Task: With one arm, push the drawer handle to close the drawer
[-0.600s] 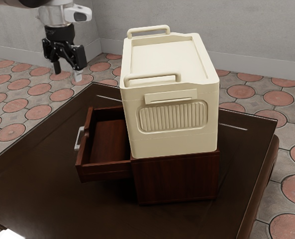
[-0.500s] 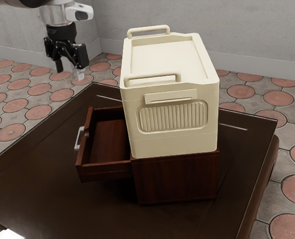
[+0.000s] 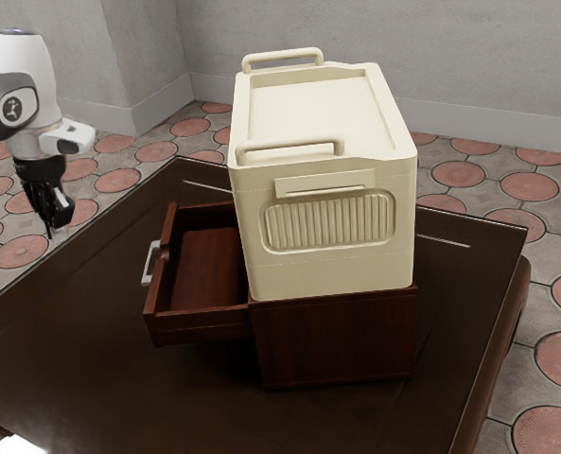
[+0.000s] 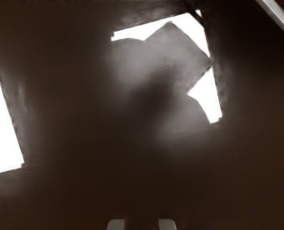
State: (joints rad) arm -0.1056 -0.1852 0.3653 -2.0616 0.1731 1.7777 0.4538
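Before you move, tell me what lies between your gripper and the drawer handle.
Nothing stands there: the exterior view shows bare tabletop between my gripper and the handle.

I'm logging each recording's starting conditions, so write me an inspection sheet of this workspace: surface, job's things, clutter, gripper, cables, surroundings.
Surface: table dark and glossy, with bright reflections.
Job's things: drawer open, sticking out of the cabinet; handle on its front.
Clutter: cream box standing on the cabinet.
Gripper: open, fingertips apart with nothing between them; in the exterior view it hangs to the view's left of the handle, not touching it.
Cables: nothing seen.
Surroundings: patterned floor with reddish round tiles; plain grey walls.
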